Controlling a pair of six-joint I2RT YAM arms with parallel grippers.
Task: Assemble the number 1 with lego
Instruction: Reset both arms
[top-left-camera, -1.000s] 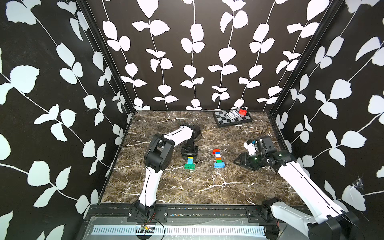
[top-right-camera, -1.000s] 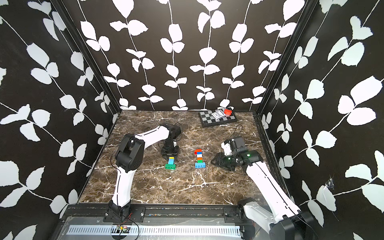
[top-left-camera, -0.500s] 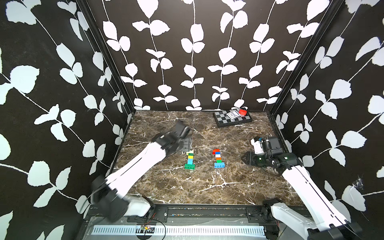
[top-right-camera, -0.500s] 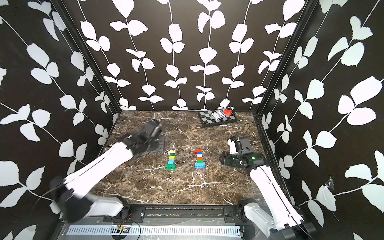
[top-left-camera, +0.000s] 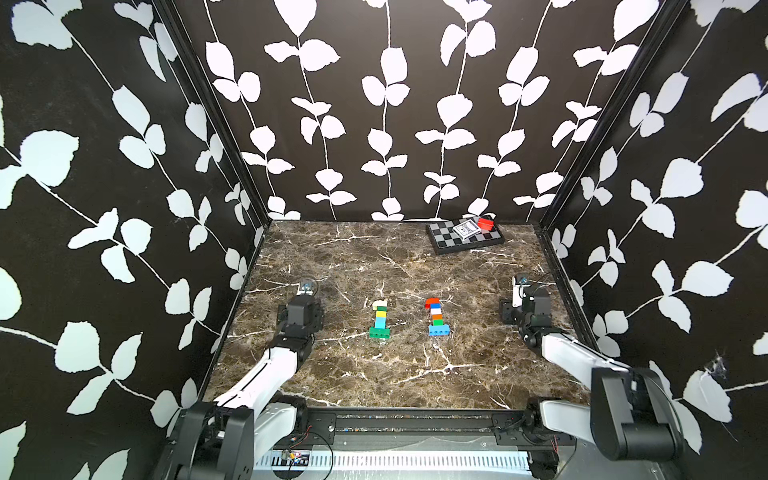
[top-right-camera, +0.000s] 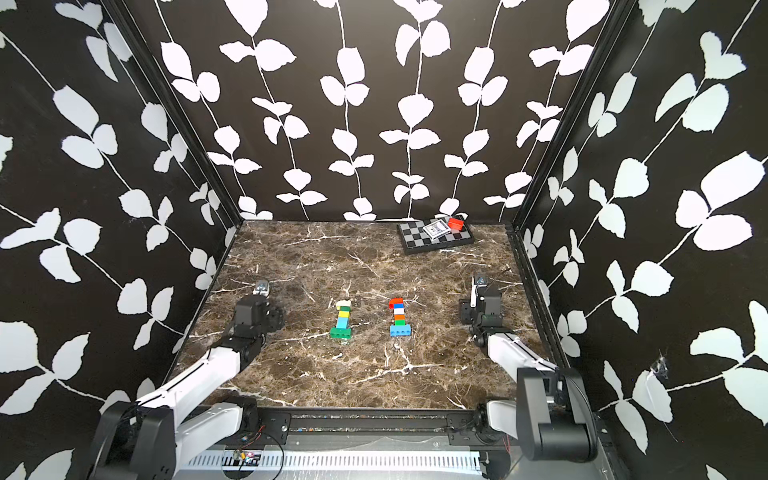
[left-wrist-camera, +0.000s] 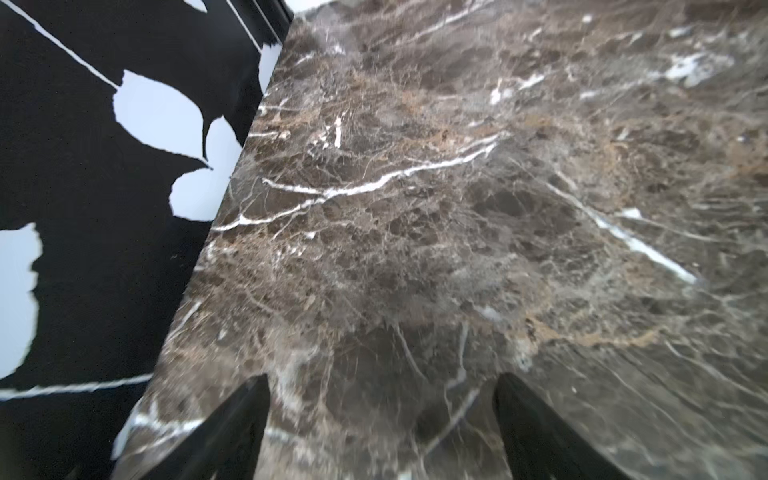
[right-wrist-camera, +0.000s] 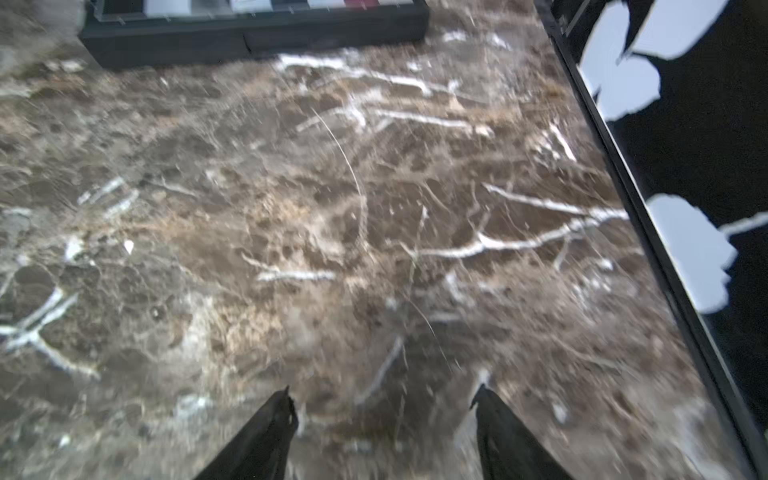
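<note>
Both arms lie low and stretched forward: the left gripper (left-wrist-camera: 381, 379) at 9 o'clock of the marble table (top-left-camera: 374, 374), the right gripper (right-wrist-camera: 382, 390) at 3 o'clock, each close to its wall, jaws wide over bare marble, gripping nothing. In both top views the wrists hide the fingertips, and the right wrist view is blurred. The green-based lego figure (top-left-camera: 380, 321) and the blue-based lego figure (top-left-camera: 437, 319) lie side by side at the centre, well apart from both grippers, with open marble toward 6 o'clock

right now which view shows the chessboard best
Both top views: the whole chessboard shows, squares clear, a card box and red brick on it. The right wrist view catches only its blurred near edge; the left wrist view shows none.
</note>
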